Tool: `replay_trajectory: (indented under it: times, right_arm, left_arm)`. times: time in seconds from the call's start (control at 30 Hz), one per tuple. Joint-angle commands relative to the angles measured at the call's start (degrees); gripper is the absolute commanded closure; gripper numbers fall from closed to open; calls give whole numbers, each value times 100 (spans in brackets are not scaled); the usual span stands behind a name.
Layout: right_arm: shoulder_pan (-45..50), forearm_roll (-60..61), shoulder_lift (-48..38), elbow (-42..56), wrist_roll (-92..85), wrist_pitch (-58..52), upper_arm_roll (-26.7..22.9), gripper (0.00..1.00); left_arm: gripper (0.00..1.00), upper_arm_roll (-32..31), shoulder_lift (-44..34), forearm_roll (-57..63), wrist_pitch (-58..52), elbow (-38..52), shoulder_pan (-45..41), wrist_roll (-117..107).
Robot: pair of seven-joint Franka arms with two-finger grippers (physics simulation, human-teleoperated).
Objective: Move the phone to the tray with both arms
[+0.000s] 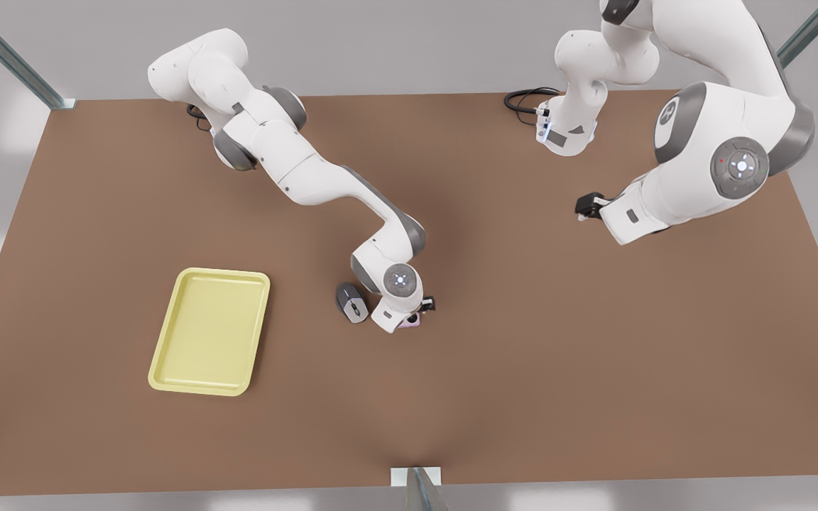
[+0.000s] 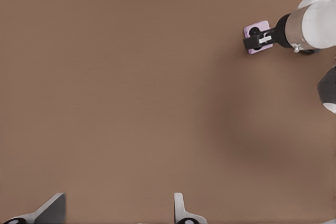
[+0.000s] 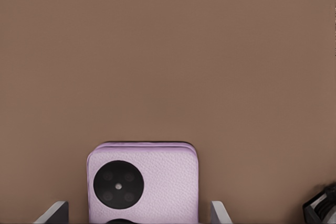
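The pale lilac phone [image 3: 157,171] lies flat on the brown table, its black camera circles facing up. My right gripper [image 3: 139,211] is low over it and open, one finger on each side with a small gap to the phone's edges. In the front view this is the middle arm, its gripper [image 1: 417,312] covering most of the phone [image 1: 413,323]. The left wrist view sees that gripper [image 2: 257,38] on the phone [image 2: 261,26] from afar. My left gripper [image 2: 118,211] is open and holds nothing, hanging at the front view's right [image 1: 583,207]. The yellow tray [image 1: 210,330] lies at the front view's left.
A grey computer mouse [image 1: 352,303] lies just beside the right arm's wrist, between the phone and the tray. Black cables [image 1: 522,99] coil at the far edge. Bare brown table [image 1: 558,355] spreads between the arms.
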Motion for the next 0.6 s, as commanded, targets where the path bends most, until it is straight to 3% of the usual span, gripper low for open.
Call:
replay_trajectory:
  times: [0.0, 0.57]
  right_arm:
    - [0, -83, -1, 3, -854, -95, 2, 0]
    - [79, -83, 70, -6, -1390, 160, 2, 1]
  left_arm:
    - [0, 3, -7, -35, 92, 4, 0, 255]
    - [0, 3, -25, 35, 75, 4, 0, 291]
